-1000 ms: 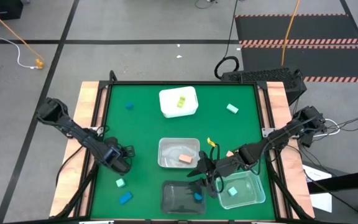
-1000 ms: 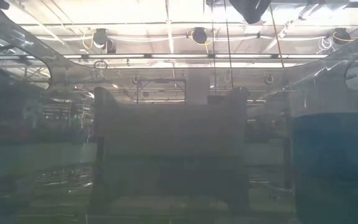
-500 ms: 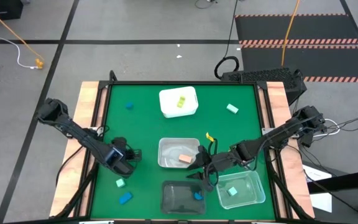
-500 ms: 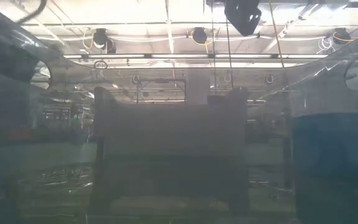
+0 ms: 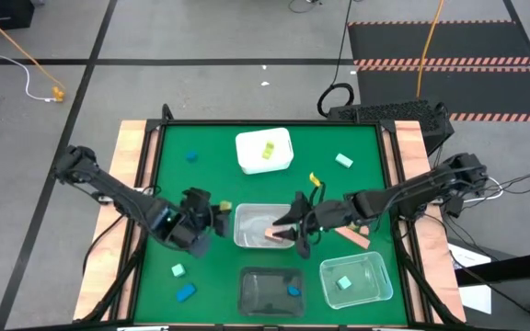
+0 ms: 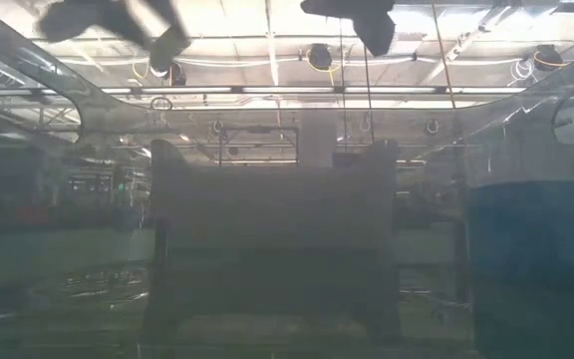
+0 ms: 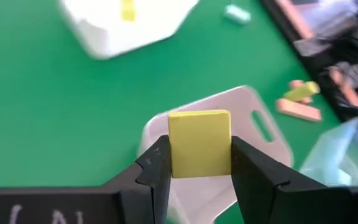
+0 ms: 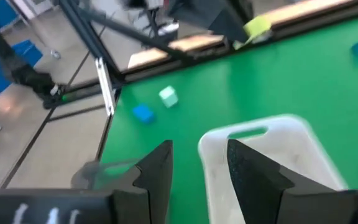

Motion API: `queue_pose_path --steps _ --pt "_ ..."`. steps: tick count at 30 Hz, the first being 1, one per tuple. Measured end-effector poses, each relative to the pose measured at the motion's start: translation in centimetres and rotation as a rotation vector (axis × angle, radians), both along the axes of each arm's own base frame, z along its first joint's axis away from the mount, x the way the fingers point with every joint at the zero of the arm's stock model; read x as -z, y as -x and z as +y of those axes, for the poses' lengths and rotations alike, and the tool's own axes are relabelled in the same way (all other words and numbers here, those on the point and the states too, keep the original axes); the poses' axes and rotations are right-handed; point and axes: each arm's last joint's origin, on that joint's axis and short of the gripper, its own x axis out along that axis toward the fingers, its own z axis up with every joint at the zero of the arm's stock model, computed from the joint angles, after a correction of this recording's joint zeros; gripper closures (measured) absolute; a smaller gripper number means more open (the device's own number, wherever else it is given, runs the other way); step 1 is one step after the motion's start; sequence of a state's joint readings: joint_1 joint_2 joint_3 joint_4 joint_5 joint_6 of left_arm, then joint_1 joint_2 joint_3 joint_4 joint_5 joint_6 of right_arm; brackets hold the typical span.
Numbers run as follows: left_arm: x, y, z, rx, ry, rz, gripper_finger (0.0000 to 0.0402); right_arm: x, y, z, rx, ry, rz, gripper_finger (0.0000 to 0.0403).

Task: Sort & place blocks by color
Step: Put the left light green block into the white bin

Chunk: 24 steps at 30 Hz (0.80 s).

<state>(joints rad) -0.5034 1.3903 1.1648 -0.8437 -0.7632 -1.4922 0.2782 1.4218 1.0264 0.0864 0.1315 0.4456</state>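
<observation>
yellow blk (image 7: 199,143) in left pincer (image 7: 199,163) | blue+mint blks (image 5: 181,281) loose on mat

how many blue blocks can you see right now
3: one blue block far-left on the mat, one near-left, one inside the dark tub. Others may be hidden.

The whole table (image 5: 265,184) is seen from overhead; it is viewed level from table height, close up; a clear tub (image 7: 253,124) is shared by both wrist views
</observation>
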Motion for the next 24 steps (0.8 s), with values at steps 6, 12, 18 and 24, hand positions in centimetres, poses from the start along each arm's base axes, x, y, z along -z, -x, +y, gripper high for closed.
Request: queue_pose_path --steps 6,12,18,24 --pt "-3.9 -3.1 1.2 0.223 -0.147 -0.100 0.0269 -2.1 0.9 -1.7 0.008 0.096 -0.081 0.0259" --pt "-6.0 -4.8 3.1 0.399 -0.374 -0.120 0.0269 -4.2 2.4 -3.5 0.103 -0.048 -0.124 0.0259" --pt "-6.4 -5.8 5.7 0.462 -0.465 -0.099 0.0269 -4.8 3.3 -5.7 0.243 -0.233 -0.101 0.0259" --pt "-7.3 -6.7 8.2 0.499 -0.420 -0.226 0.0269 -4.8 3.2 -6.6 0.259 -0.056 -0.114 0.0259"
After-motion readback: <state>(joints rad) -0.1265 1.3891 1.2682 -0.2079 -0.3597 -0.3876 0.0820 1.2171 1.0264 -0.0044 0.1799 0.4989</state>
